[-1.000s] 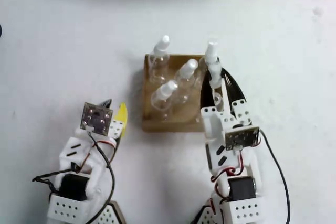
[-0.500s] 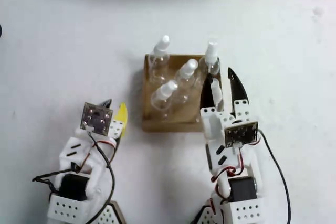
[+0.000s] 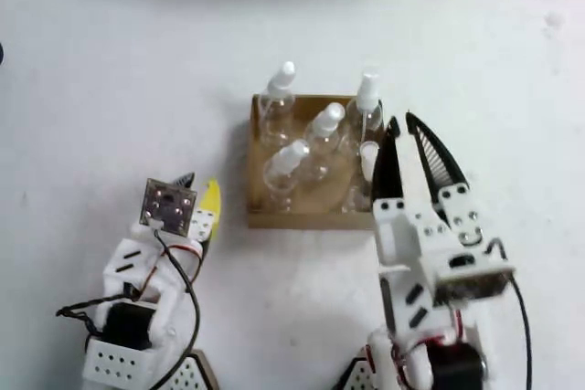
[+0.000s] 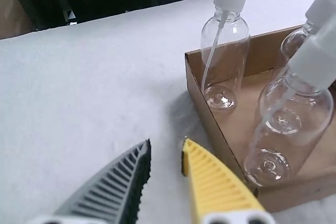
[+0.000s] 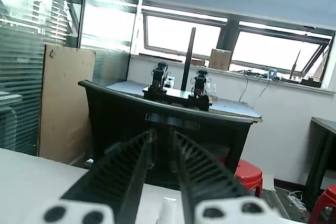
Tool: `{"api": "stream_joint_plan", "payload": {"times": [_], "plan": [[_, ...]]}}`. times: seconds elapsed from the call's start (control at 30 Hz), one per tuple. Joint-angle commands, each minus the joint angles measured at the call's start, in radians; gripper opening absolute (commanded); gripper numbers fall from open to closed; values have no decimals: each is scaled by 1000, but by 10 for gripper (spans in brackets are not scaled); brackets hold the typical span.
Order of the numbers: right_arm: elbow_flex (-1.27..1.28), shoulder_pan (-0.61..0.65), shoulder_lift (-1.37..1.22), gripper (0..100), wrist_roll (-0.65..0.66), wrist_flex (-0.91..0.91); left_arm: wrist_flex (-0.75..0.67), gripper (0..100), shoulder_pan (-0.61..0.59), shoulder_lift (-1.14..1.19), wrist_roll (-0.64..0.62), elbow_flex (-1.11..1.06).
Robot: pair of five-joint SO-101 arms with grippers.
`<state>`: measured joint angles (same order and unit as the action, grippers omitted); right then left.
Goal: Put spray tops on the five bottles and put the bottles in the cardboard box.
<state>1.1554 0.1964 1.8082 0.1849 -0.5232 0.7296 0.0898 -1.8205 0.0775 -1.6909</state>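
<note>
The right gripper (image 3: 400, 122) has let the fifth bottle (image 3: 367, 158) go and drawn back, tilted upward. Its jaws stand slightly apart, holding nothing. That bottle stands upright just beside its tips, toward the left arm, in the near corner of the cardboard box (image 3: 302, 218). The left gripper (image 3: 201, 182), narrowly spread and empty, sits beside the box wall. All five bottles look capped and boxed, with open table behind for retreat.

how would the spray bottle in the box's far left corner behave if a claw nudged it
The spray bottle looks clear and empty, so probably light. Tall and narrow, it may tip easily. Its smooth wall could slip.
</note>
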Motion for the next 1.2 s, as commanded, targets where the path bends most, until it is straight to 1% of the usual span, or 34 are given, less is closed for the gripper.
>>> {"api": "stream_joint_plan", "payload": {"times": [0.0,0.1,0.2,0.33,0.47,0.57,0.77,0.83,0.9,0.97,1.03,1.17], "plan": [[-180,-8,-8,15,-9,-191,-44,20,-67,-12,11,8],[-293,-7,-8,15,-9,-372,-78,24,-131,-12,3,41],[-388,-7,-8,15,-9,-555,-34,23,-185,-12,3,157],[-446,-7,-7,15,-11,-757,106,23,-199,-12,9,321],[-433,-7,-7,15,-11,-871,262,23,-200,-12,11,414],[-339,-7,-7,15,-11,-862,327,23,-219,-12,11,385],[0,-22,-7,15,-2,-662,347,23,-260,-12,11,178],[84,-73,-7,15,-2,-601,347,24,-286,-12,11,121],[135,-154,-7,15,-9,-561,347,24,-308,-12,11,72],[176,-252,-7,15,-11,-547,345,24,-312,-12,11,26],[226,-318,-7,15,-11,-552,345,24,-312,-12,11,-3],[356,-361,-7,15,-11,-550,348,24,-306,-12,11,2]]}}
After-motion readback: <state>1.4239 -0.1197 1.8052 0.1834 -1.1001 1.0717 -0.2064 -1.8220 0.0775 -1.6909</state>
